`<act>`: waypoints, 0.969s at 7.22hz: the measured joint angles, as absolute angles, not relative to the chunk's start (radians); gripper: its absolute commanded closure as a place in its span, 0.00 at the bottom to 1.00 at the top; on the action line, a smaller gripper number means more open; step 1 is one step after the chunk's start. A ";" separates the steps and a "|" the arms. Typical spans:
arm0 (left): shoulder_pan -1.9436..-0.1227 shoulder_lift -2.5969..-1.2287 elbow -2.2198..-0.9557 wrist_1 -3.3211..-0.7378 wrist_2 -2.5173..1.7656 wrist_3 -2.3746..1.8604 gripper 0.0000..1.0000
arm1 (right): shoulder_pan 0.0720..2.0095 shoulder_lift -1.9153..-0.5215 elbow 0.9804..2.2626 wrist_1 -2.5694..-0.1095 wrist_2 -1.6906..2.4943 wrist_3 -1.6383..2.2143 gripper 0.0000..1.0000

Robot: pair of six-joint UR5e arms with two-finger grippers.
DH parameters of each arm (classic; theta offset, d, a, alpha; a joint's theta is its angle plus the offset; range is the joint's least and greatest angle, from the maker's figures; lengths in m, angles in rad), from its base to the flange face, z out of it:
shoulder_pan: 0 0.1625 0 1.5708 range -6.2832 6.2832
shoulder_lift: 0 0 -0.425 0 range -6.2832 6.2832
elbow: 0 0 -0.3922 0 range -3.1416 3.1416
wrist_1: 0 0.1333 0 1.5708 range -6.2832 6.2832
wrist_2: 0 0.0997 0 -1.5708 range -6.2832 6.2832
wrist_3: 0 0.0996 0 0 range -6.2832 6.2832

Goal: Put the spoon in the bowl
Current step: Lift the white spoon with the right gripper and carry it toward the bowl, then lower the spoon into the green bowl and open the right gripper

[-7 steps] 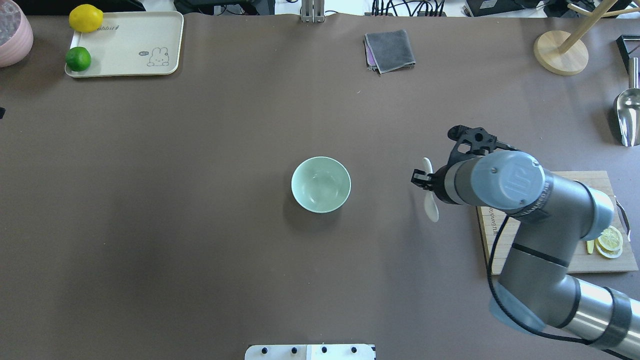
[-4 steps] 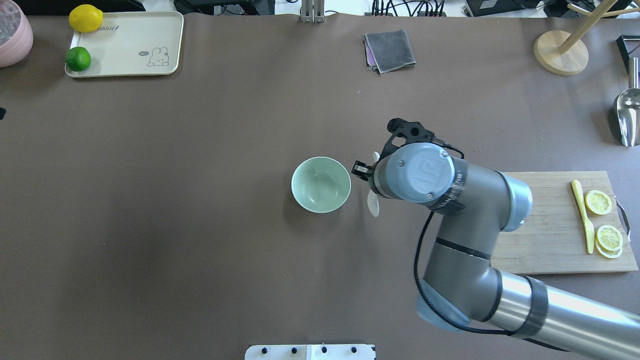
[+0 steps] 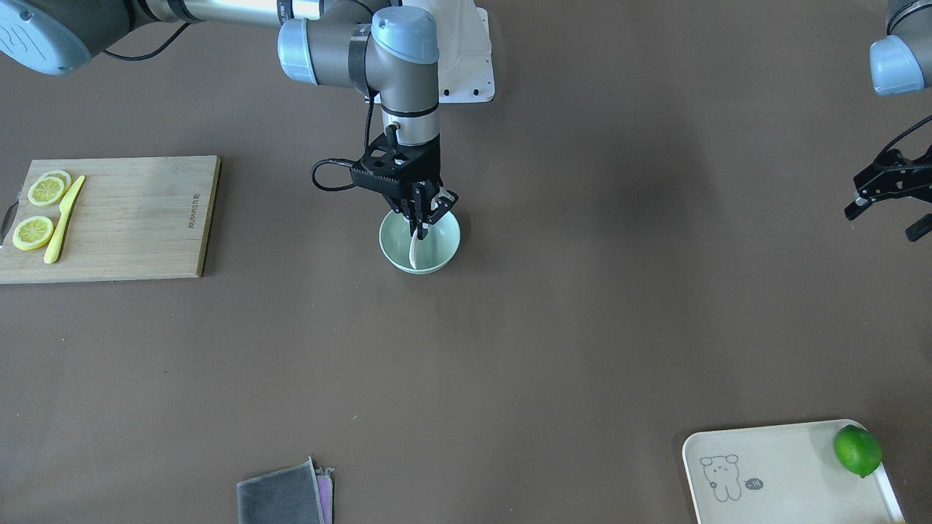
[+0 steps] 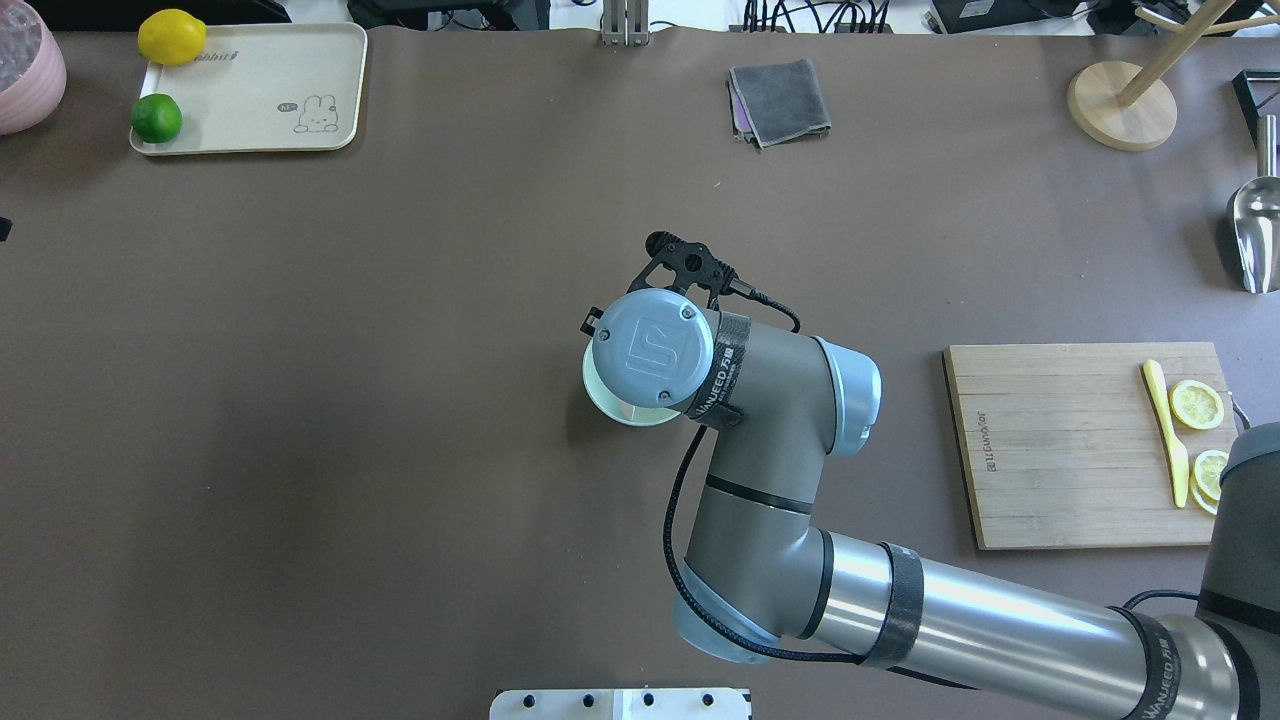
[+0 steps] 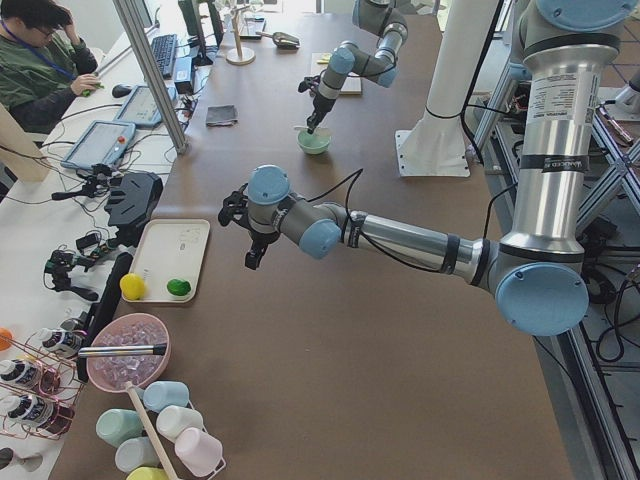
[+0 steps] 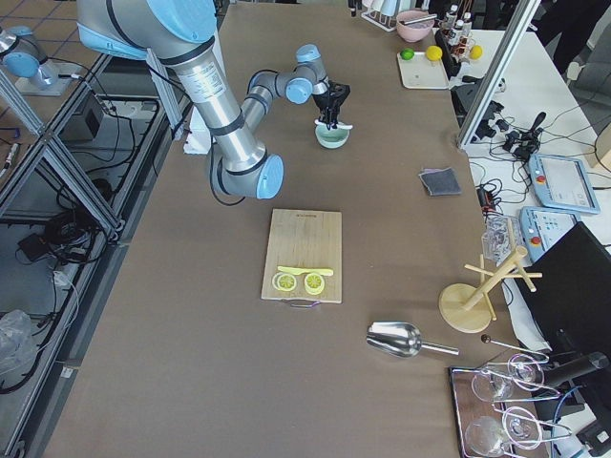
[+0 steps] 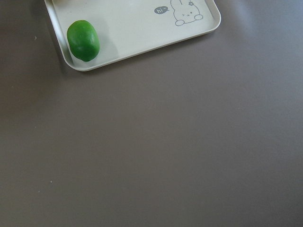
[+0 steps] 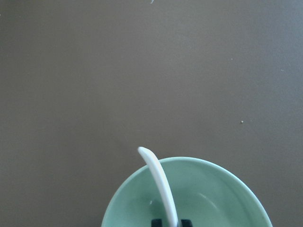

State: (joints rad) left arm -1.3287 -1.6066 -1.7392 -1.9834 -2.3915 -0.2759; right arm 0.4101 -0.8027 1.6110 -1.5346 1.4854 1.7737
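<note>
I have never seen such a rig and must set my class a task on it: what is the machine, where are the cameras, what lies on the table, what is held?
Two robot arms work at a table, each ending in a two-finger claw. One camera looks down from behind the robot, one faces it, two watch from the table's ends, one sits on each wrist. The right claw is shut on a white spoon, held over a mint-green bowl. The left claw hangs open and empty. Also on the table: a tray with a lime and a lemon, a cutting board with lemon slices and a yellow knife, and a grey cloth.
</note>
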 measured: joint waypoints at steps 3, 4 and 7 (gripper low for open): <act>-1.330 -1.606 -1.737 -1.981 -2.393 -0.273 0.01 | 0.441 -0.811 1.646 -1.540 1.486 1.683 0.00; -1.331 -1.605 -1.737 -1.978 -2.393 -0.270 0.02 | 0.480 -0.830 1.667 -1.542 1.526 1.628 0.00; -1.402 -1.595 -1.724 -1.948 -2.390 -0.213 0.01 | 0.690 -0.980 1.753 -1.541 1.760 1.281 0.00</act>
